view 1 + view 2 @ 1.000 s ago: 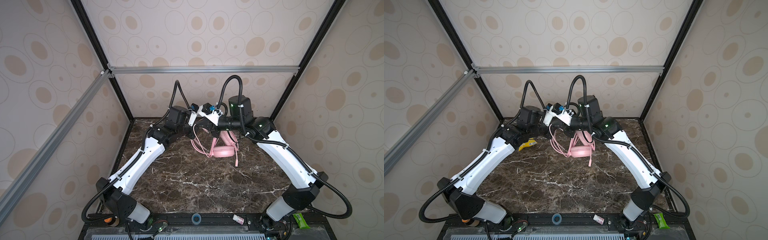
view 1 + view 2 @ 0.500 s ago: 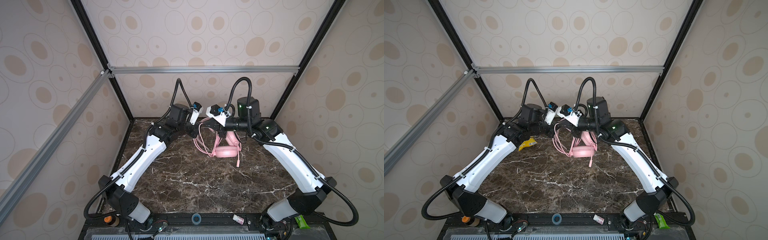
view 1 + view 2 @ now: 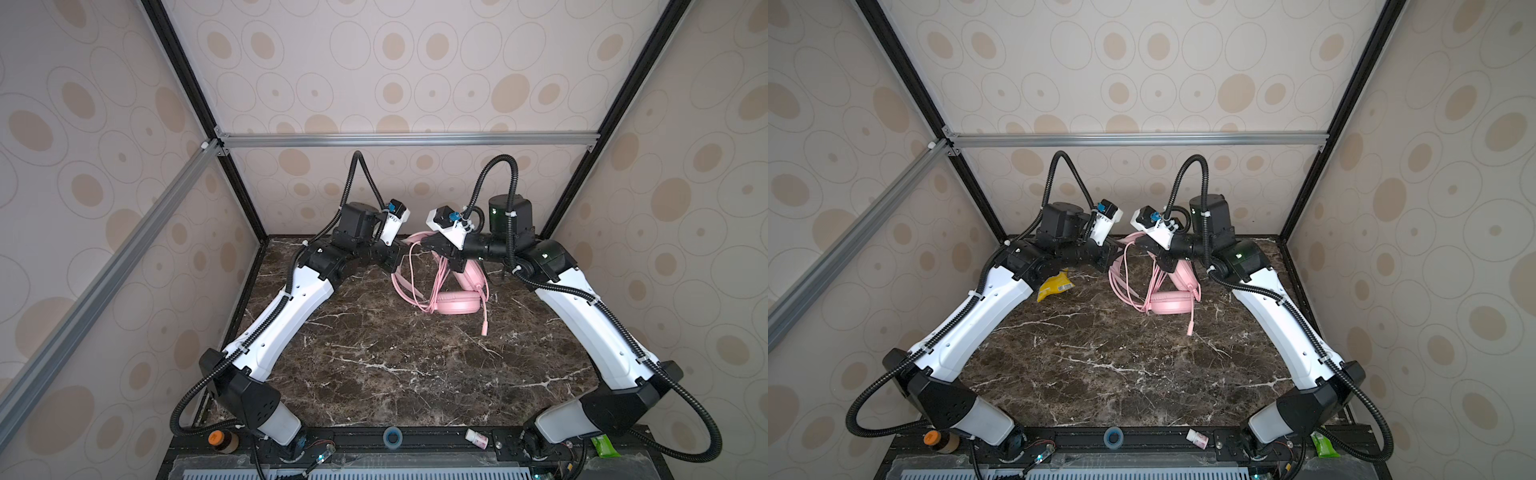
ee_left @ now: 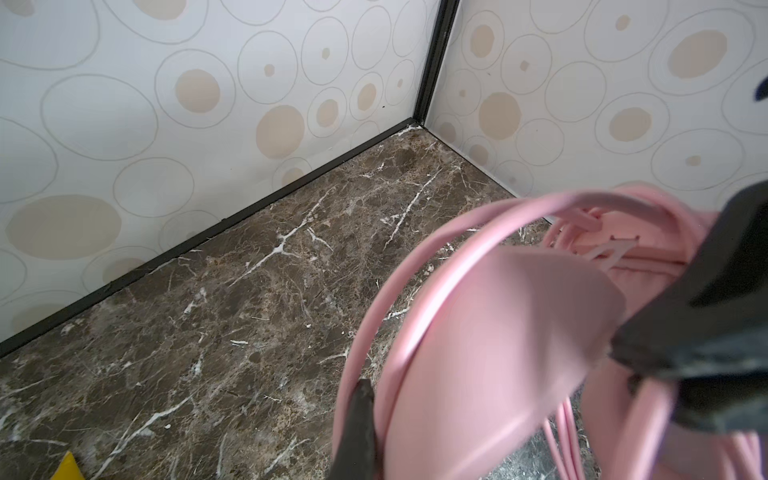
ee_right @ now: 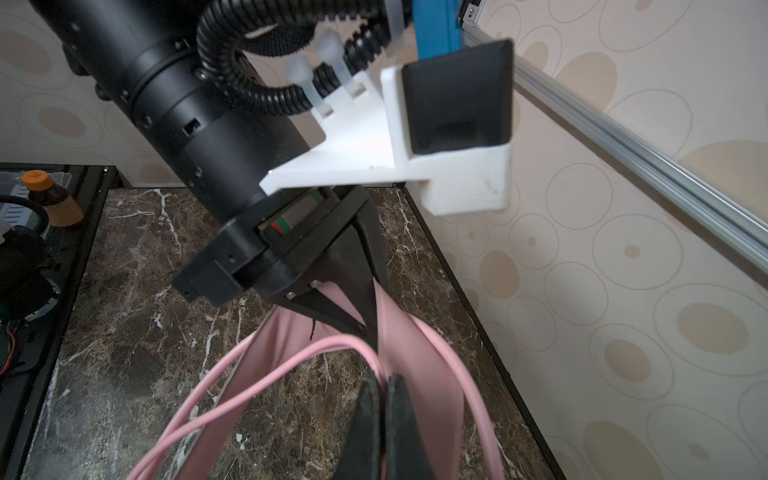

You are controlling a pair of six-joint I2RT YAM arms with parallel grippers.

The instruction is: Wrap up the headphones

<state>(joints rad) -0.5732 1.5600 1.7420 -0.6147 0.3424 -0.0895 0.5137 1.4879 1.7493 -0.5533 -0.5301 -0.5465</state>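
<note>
Standing on front rail: brown bottle (image 3: 220, 441) with an orange cap, nearest of all and well apart from the left claw (image 3: 397, 268); its contents cannot be told and its label is unreadable.
Small white bottle (image 3: 476, 438): lying on the same rail, well apart from the right claw (image 3: 448, 262); it has a pink label with writing too small to read.
Blue ring (image 3: 391, 437): on the rail, between the two bottles.
Green packet (image 3: 602, 445): at the rail end on the right claw's side; print unreadable.
Desk (image 3: 374, 374): dark marble with white veins.
Headphones (image 3: 455, 305): pale pink, at the far part of the desk, under and between both claws. One earcup lies flat just nearer than the right claw, and the other leans beneath it.
Cable (image 5: 291, 358): thin pink loops hanging from the claws down to the desk.
Left claw: closed tight on the headphones' flat pink headband strap, which is held off the desk.
Right claw: pinched closed on a strand of cable, just beside the left claw.
Yellow packet (image 3: 1054, 284): on the desk at the left claw's outer side, by its arm; it has a dark label patch that is unreadable.
</note>
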